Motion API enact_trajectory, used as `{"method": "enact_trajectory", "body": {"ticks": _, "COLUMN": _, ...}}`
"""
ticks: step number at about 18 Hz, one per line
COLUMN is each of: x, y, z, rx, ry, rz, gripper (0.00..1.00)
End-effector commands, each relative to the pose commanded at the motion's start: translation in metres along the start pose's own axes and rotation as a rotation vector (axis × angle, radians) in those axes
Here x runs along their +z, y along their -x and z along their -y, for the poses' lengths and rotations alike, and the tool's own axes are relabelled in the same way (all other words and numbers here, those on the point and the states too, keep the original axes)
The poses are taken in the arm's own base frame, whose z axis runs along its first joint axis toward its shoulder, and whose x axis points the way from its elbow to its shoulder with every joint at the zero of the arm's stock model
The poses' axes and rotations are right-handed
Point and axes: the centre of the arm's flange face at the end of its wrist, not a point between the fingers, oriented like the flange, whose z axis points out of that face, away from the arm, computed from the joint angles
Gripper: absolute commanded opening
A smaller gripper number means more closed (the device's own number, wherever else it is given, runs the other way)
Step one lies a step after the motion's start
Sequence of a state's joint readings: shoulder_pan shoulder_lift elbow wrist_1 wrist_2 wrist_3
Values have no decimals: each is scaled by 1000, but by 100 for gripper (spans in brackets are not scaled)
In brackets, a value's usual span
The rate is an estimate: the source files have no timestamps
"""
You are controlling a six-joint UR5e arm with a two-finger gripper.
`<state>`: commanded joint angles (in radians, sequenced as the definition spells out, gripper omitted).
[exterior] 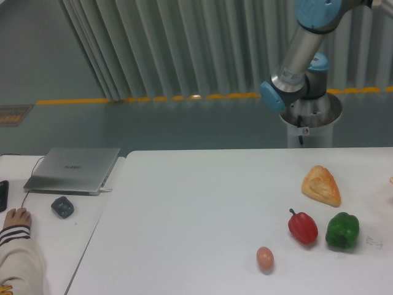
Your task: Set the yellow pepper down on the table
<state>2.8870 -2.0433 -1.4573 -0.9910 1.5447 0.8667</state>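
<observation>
The yellow pepper is out of view. The large white table point(196, 203) fills the lower middle and right of the camera view. Only the arm's base and lower links point(301, 61) show, rising from a white pedestal behind the table's far right edge and leaving the frame at the top right. The gripper itself is out of frame.
On the table's right side lie a red pepper point(303, 227), a green pepper point(342, 230), a pale egg point(264, 257) and a bread piece point(320, 185). On the smaller desk at left are a grey laptop point(73, 169), a dark mouse point(62, 206) and a person's hand point(15, 218).
</observation>
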Motion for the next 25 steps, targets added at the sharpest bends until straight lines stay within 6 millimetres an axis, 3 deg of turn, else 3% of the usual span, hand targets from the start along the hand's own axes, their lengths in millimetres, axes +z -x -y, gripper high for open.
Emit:
{"method": "enact_trajectory", "body": {"ticks": 7, "x": 8, "y": -7, "z": 5, "rx": -27, "ry": 5, "rz": -12, "gripper": 100}}
{"method": "enact_trajectory", "body": {"ticks": 13, "x": 17, "y": -25, "z": 20, "rx": -52, "ry": 9, "rz": -24, "gripper": 100}}
{"method": "enact_trajectory", "body": {"ticks": 25, "x": 29, "y": -25, "z": 25, "rx": -60, "ry": 7, "rz": -23, "gripper": 100}}
